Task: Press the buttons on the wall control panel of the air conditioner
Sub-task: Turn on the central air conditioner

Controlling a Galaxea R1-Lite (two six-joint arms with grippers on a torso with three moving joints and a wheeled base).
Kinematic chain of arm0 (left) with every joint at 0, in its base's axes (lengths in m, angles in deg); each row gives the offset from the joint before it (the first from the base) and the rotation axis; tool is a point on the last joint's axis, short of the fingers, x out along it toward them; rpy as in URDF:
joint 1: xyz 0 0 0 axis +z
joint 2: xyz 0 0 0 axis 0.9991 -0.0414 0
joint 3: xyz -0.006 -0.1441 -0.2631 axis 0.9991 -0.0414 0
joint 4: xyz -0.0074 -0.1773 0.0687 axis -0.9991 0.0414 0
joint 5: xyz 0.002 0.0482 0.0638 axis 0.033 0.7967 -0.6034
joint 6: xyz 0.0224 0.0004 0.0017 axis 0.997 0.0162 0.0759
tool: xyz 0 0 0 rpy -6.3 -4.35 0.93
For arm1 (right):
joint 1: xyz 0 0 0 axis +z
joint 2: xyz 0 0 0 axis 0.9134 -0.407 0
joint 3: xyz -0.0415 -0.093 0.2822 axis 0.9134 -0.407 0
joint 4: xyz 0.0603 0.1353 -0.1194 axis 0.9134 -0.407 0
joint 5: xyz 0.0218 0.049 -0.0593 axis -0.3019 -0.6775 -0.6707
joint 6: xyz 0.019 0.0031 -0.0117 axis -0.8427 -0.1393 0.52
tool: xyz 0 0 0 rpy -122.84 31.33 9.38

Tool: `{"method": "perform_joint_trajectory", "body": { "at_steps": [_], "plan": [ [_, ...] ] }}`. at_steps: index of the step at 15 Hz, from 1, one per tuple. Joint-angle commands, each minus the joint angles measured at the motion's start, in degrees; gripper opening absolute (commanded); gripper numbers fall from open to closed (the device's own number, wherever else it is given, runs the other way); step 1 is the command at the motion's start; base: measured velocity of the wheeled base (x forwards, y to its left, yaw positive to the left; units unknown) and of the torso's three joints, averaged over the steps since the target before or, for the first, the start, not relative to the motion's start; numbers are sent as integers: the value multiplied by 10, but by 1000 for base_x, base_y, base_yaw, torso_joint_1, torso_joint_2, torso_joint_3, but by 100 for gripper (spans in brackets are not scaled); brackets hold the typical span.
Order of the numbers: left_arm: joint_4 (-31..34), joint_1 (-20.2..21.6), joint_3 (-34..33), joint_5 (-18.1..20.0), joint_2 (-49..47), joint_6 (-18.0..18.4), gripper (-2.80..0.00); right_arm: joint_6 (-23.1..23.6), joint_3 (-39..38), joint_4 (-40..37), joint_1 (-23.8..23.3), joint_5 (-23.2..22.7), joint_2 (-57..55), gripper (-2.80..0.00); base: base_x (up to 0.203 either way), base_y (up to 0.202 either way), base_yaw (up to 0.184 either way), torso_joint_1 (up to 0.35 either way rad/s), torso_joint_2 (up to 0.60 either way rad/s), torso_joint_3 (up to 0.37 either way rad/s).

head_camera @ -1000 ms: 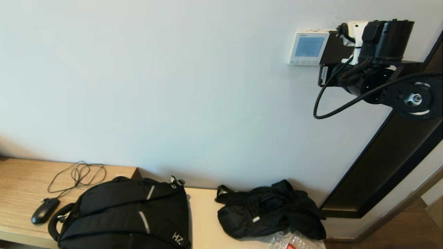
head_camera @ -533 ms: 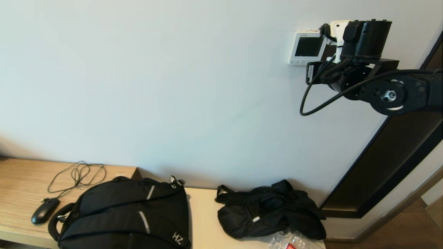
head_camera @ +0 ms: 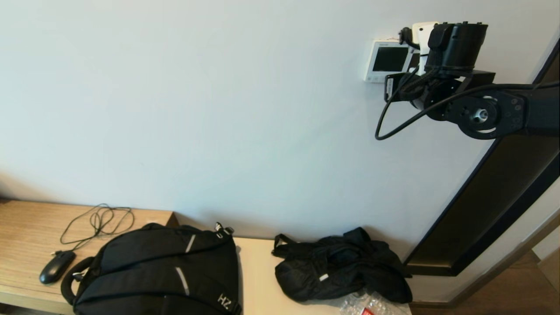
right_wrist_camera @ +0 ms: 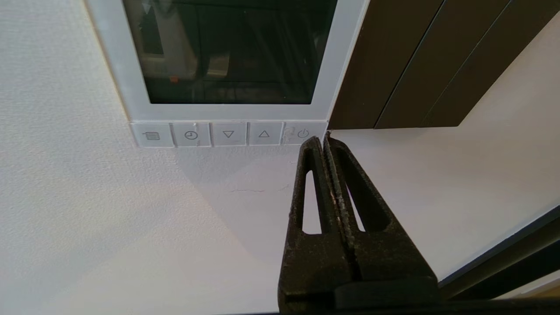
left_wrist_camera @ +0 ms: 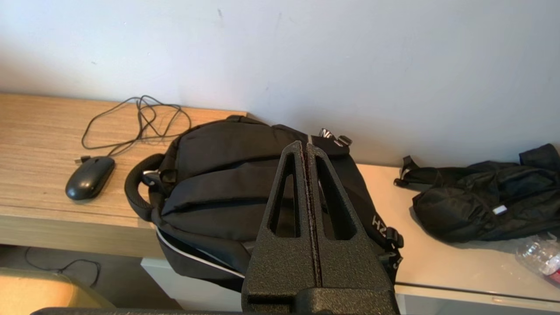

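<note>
Mounted high on the wall beside a dark door frame [head_camera: 481,205], the air conditioner's control panel [head_camera: 387,61] is seen with its screen [right_wrist_camera: 227,52] dark. Along its lower edge a row of five buttons is set: menu, timer, down arrow, up arrow, and the power button [right_wrist_camera: 302,134] at the end nearest the frame. The right gripper [right_wrist_camera: 324,141] is held at that corner, its jaws pressed together into a single blunt tip, which lies at the lower edge of the power button; whether contact is actually made cannot be told. Given the dark screen and the tip parked at this button, the power press is judged to be either under way or just finished, while the four other buttons are judged to remain untouched, so most of the task is probably left.

Farther out, in the head view, the right arm [head_camera: 481,113] is extended up to the panel. Well below, on the bench [head_camera: 26,227], a black backpack [head_camera: 162,271], a crumpled black bag [head_camera: 341,267] and a wired mouse [head_camera: 56,266] are laid. The left gripper [left_wrist_camera: 305,146] is parked above the backpack, jaws closed together on nothing.
</note>
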Motion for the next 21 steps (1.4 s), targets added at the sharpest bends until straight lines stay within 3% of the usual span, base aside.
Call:
{"method": "perform_joint_trajectory", "body": {
  "at_steps": [1, 14, 17, 21],
  "plan": [
    [0, 0, 0, 0, -1, 0, -280, 1, 7, 4, 0, 2, -10, -280, 0, 0, 0, 0, 0, 0],
    [0, 0, 0, 0, 0, 0, -280, 12, 29, 1, -17, 1, -28, -280, 0, 0, 0, 0, 0, 0],
    [0, 0, 0, 0, 0, 0, -280, 11, 6, 3, -7, 2, -9, -280, 0, 0, 0, 0, 0, 0],
    [0, 0, 0, 0, 0, 0, -280, 8, -26, 5, 42, 11, 16, -280, 0, 0, 0, 0, 0, 0]
  ]
}}
